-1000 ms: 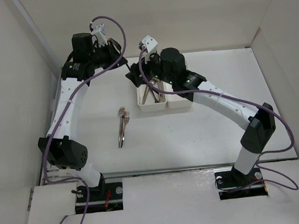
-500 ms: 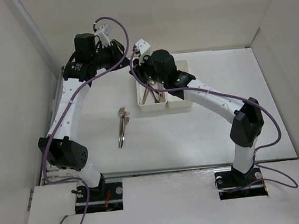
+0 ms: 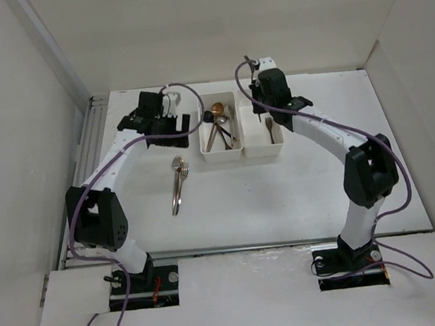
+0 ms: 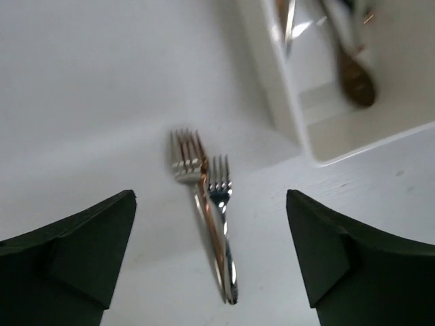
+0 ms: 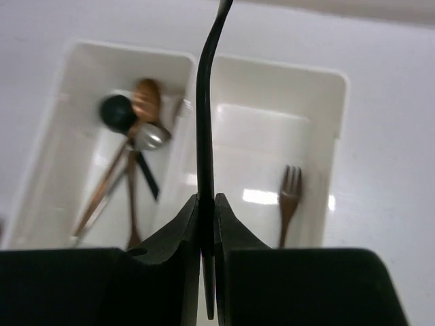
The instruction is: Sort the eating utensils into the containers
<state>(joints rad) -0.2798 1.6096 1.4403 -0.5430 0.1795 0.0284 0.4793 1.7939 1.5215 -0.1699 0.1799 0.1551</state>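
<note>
The two white containers stand joined at mid-table: the left bin holds black, copper and silver spoons, and the right bin holds one fork. My right gripper hangs over the right bin, shut on a thin black utensil that stands upright between the fingers; its head is out of frame. My left gripper is open, left of the bins. A stack of silver and copper forks lies on the table below its jaws.
White walls enclose the table on the left, back and right. A metal rail runs along the left edge. The corner of the left bin shows at the upper right of the left wrist view, close to the forks.
My left gripper has opened and come down from high at the back to beside the left bin. My right gripper shut on the black utensil and moved right from the left bin.
</note>
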